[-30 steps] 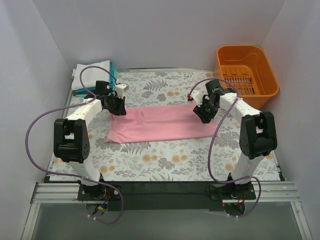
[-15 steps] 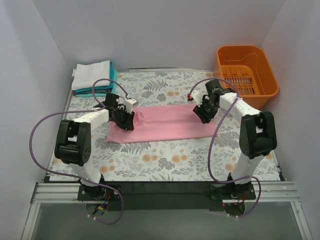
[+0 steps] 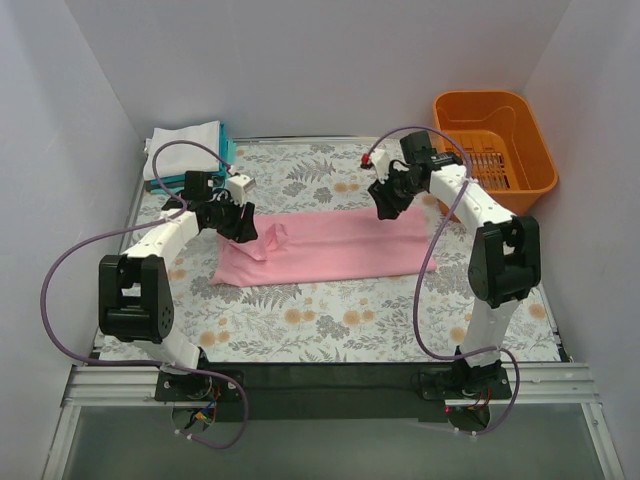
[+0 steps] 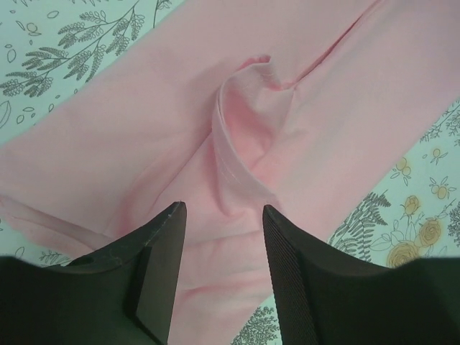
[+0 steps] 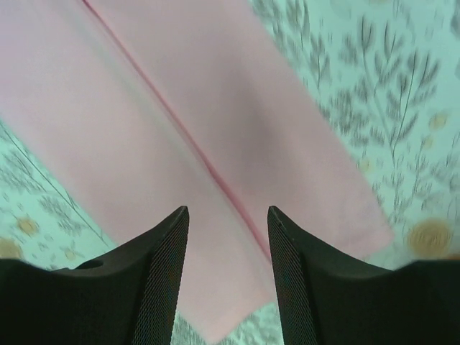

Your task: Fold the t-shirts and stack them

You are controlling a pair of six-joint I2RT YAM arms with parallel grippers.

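Guessing we're mid-fold: pink t-shirt (image 3: 335, 248) lies as a long strip on the table (image 3: 320, 322), left gripper (image 4: 219, 215) and right gripper (image 5: 227, 215) hover over its ends, jaws spread, next up pinching corners to fold across.

The teal t-shirt (image 3: 229, 150) is almost wholly covered by the white t-shirt (image 3: 183, 150); only an edge is seen. The pink t-shirt (image 4: 302, 129) is cut off by the frame in both wrist views, and is blurred in the right one.
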